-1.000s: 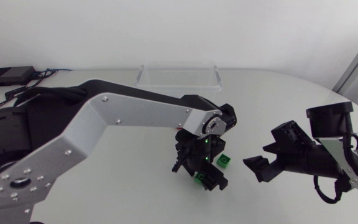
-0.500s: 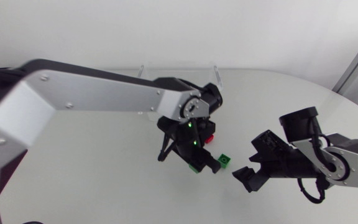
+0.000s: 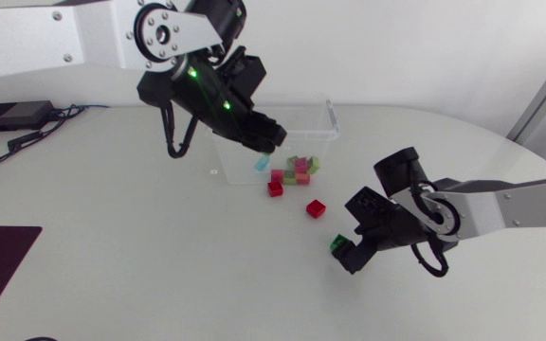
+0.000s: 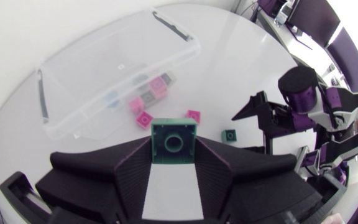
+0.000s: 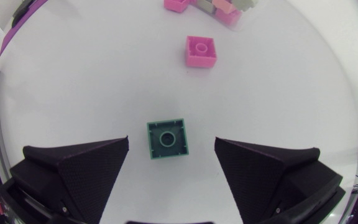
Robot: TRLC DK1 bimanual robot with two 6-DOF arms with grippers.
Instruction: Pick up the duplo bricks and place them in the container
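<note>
White table [image 3: 112,237], with clear container [image 3: 322,117] at far side. Left gripper [image 3: 265,144] raised near container, fingers clamped from two sides on green brick [image 4: 174,143]. Right gripper [image 3: 347,254] low over table, fingers spread wide, second green brick [image 5: 168,140] lying free between them. Red brick [image 3: 316,207] alone near it.

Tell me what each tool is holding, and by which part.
Left tool grips a green brick by two opposite sides. Right tool holds nothing; a second green brick lies untouched between its open fingers.
</note>
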